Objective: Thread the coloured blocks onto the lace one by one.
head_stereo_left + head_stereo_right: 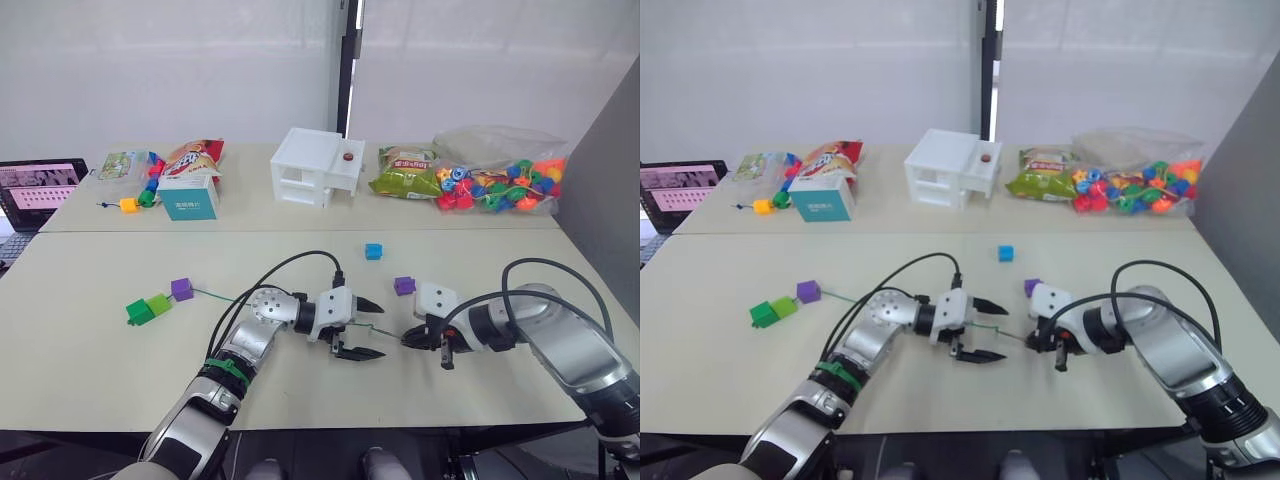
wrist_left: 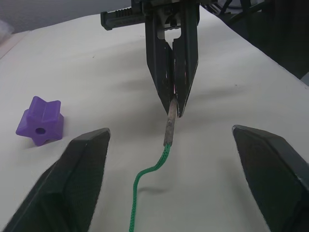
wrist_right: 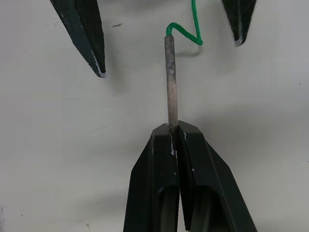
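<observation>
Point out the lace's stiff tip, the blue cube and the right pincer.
lace tip (image 3: 170,79): right wrist view, mid-shaft.
blue cube (image 1: 373,251): left eye view, top face.
right pincer (image 3: 174,129): right wrist view, between its fingertips.

Lace (image 2: 145,181) green w/ brownish tip; blocks purple (image 2: 40,121), blue (image 1: 373,251).
</observation>
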Tool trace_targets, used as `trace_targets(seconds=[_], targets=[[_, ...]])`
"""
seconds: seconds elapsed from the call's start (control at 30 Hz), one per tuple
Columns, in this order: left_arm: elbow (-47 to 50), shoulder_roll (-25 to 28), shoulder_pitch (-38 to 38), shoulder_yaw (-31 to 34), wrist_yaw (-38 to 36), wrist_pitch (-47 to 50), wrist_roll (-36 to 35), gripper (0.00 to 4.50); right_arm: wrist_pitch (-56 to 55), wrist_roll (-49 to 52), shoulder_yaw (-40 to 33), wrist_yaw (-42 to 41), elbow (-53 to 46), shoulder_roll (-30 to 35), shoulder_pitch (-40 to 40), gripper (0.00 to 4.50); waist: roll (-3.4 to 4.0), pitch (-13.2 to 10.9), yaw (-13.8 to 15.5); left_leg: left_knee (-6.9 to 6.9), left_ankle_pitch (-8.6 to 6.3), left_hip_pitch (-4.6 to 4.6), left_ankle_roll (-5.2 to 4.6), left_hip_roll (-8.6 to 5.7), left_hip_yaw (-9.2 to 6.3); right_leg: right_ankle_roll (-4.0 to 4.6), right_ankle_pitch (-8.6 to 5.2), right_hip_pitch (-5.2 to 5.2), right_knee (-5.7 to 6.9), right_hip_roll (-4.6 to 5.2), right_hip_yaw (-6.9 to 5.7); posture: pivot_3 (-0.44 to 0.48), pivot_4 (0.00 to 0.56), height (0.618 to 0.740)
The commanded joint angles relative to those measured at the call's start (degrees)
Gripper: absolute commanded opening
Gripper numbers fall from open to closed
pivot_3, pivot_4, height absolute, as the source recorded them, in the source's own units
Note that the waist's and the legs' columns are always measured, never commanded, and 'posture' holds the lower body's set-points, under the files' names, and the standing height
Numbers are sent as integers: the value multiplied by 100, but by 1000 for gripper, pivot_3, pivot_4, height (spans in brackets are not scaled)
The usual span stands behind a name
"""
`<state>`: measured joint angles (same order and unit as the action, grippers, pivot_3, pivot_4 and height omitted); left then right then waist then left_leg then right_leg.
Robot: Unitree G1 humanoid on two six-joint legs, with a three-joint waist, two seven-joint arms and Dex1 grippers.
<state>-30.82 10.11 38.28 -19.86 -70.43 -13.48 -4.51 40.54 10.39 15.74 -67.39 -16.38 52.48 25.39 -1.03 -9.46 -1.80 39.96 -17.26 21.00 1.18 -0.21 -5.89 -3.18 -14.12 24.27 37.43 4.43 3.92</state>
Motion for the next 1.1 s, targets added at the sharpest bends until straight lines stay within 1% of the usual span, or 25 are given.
trace_targets(seconds=[0.03,0.1,0.37,0.47,0.57,0.6,0.97,1.03,1.07,1.1], targets=[[90,-61,81,-22,-33,11,-32,2586,53,72,-99,1,-160,94,-37,0,0,0,12,0,0,0,0,0,0,0,0,0,-1,0,0,0,150,740],[91,-70,81,-20,-10,-13,-20,1959,62,74,-106,3,-169,100,-48,0,0,0,20,0,0,0,0,0,0,0,0,0,-3,0,0,0,150,740],[20,-44,142,-2,20,11,6,1959,58,63,-131,4,-153,126,-75,0,0,0,66,0,0,2,0,0,0,0,0,-2,-12,0,0,0,150,740],[-60,-59,159,-29,43,1,48,1181,42,53,-127,4,-127,126,-69,0,0,0,78,-1,0,3,0,0,1,-1,1,-2,-18,0,0,0,150,740],[-163,-106,182,-90,73,-5,131,100,24,42,-122,4,-97,123,-61,0,0,0,83,-1,0,5,0,0,1,-1,1,-2,-21,0,0,0,150,740],[-199,-122,190,-109,80,-16,165,39,21,38,-121,3,-88,121,-54,0,0,0,84,-1,0,5,0,0,0,-1,1,-2,-21,0,0,0,150,740],[-346,-193,272,-60,124,-76,211,39,121,98,-185,44,-188,154,-137,0,0,0,92,-2,0,6,0,0,0,-1,1,-2,-23,0,-1,0,150,740],[-339,-181,282,-41,114,-59,195,0,185,165,-226,17,-294,185,-187,686,0,0,96,-2,0,7,0,-1,0,-2,1,-2,-23,0,-1,0,150,740],[-350,-161,283,-26,115,-59,193,0,238,243,-322,-3,-399,240,-276,953,0,0,96,-2,0,7,0,-1,0,-2,1,-2,-24,0,-1,0,150,740],[-355,-144,281,-16,115,-59,191,0,279,299,-392,-11,-475,279,-337,1366,0,0,98,-2,0,7,0,0,0,-2,1,-2,-24,0,-1,0,150,740]])
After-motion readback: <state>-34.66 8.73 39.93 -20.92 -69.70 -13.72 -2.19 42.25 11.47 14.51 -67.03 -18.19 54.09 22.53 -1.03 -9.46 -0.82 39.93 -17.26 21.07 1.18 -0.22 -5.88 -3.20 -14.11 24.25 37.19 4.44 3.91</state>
